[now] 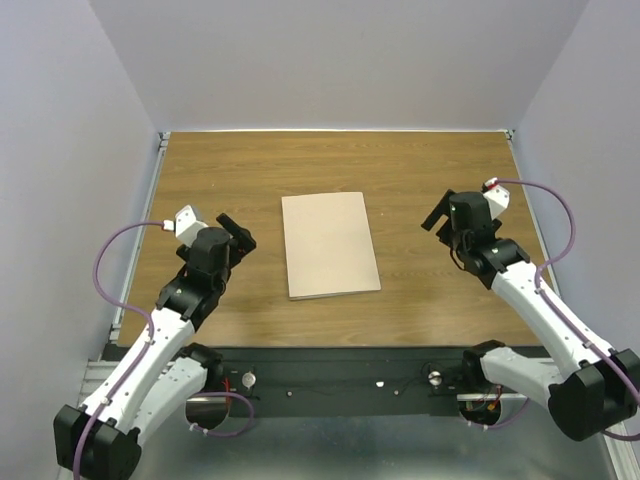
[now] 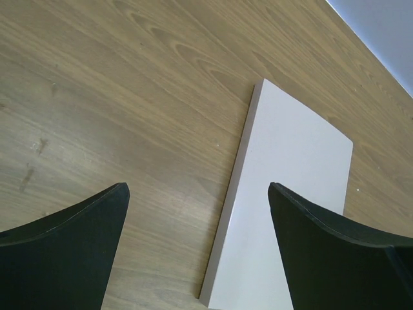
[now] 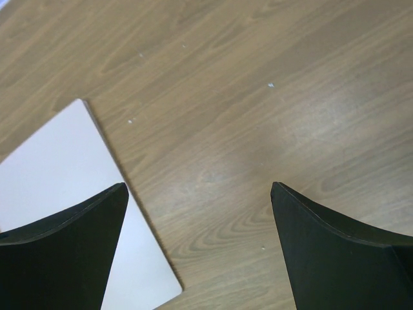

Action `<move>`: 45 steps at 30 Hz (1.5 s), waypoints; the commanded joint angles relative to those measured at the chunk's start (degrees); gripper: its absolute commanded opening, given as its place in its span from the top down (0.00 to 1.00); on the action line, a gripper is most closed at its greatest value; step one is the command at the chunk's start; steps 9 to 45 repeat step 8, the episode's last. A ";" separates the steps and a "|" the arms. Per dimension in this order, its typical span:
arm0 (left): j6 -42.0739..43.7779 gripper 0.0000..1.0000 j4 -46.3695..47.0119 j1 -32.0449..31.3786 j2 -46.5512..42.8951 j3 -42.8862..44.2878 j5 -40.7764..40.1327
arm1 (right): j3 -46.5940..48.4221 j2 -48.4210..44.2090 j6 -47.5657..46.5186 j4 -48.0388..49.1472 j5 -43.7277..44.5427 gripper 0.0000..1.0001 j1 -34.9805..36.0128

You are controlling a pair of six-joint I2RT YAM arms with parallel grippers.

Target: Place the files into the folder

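The folder [image 1: 330,244] lies flat and closed in the middle of the wooden table, a pinkish-tan rectangle with its long side running away from me. The files are hidden or out of view; no loose white sheet shows. My left gripper [image 1: 237,231] hovers open to the left of the folder, apart from it. In the left wrist view the folder [image 2: 290,194] shows its left edge between the open left gripper [image 2: 197,187]. My right gripper [image 1: 437,215] hovers open to the folder's right. Its wrist view has the folder's corner [image 3: 58,161] at the left, with the right gripper [image 3: 197,187] over bare wood.
The table [image 1: 420,170] is walled by pale panels at the left, back and right, with metal rails along its side edges. A black bar [image 1: 340,375] with cables runs along the near edge between the two arm bases.
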 commanded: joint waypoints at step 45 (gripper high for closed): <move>-2.23 0.02 1.55 0.42 2.40 0.55 -4.26 | -3.55 -4.85 3.70 -0.79 6.22 0.00 -0.13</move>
